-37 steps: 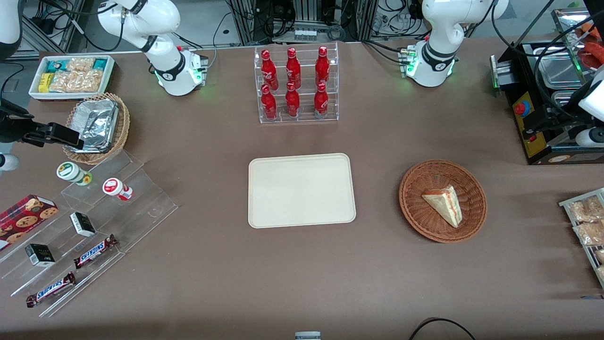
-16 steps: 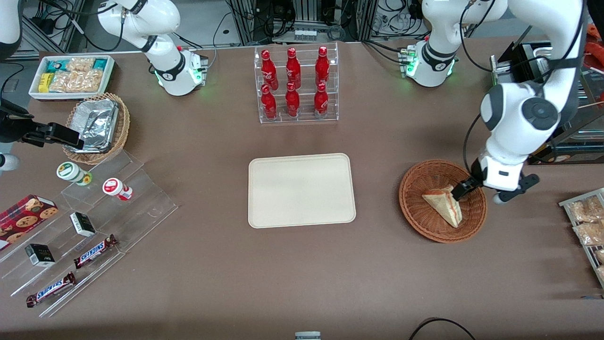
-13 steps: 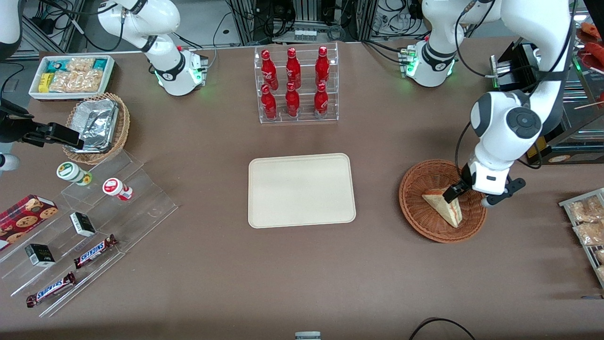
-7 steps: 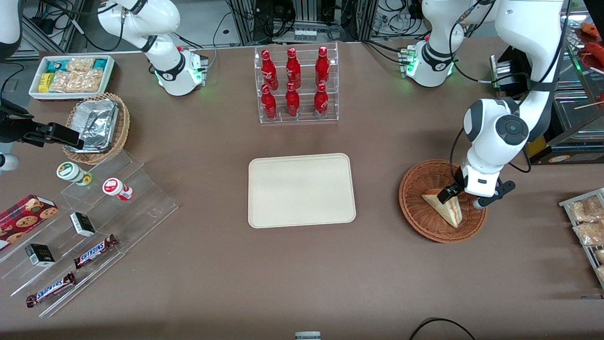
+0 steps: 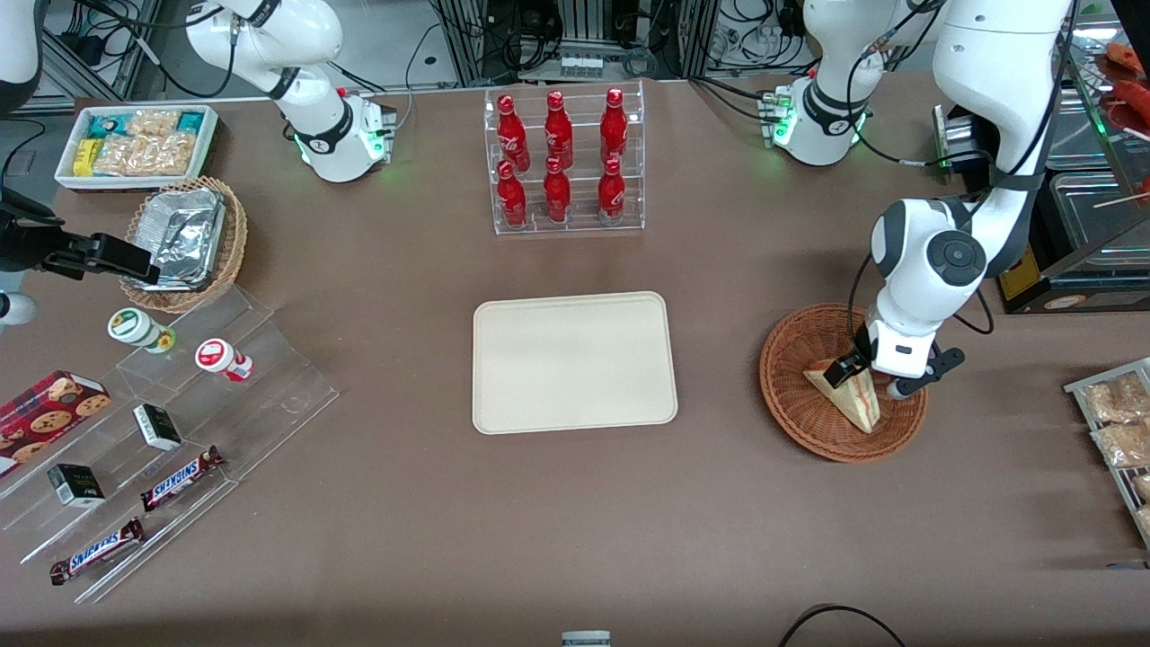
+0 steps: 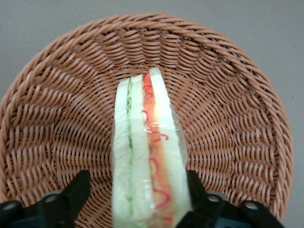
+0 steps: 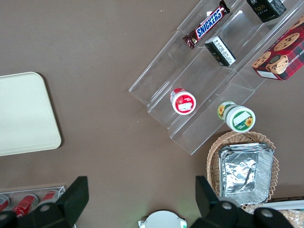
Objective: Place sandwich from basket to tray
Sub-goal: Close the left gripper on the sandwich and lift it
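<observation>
Descending onto the sandwich (image 6: 147,156), no longer parked off-table.
My gripper (image 6: 135,202) is straddling it with jaws open, one each side; it is lying in the basket (image 5: 791,409), so grasping comes next, tray (image 5: 575,362) waiting.

Brown bench (image 5: 377,503), with tray (image 5: 573,361) lying flat mid-surface and basket (image 5: 800,413) toward the working arm's end, well apart. Bottle rack (image 5: 568,162) farther from the camera than the tray. Hand (image 5: 864,376) low inside the basket, fingers spread either side of the sandwich (image 6: 147,161).
</observation>
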`<action>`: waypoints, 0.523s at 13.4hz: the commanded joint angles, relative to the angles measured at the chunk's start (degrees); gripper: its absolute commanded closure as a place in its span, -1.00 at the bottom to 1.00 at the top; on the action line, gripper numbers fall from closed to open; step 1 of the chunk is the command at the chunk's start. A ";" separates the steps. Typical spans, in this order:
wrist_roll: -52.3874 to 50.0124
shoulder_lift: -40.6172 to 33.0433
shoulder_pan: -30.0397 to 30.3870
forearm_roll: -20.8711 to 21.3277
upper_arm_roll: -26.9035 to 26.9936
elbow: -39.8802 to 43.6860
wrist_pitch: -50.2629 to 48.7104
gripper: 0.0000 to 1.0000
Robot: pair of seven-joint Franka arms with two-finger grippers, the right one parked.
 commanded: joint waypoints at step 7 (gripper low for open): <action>-0.53 -5.60 -2.25 2.07 0.05 6.46 -12.44 1.00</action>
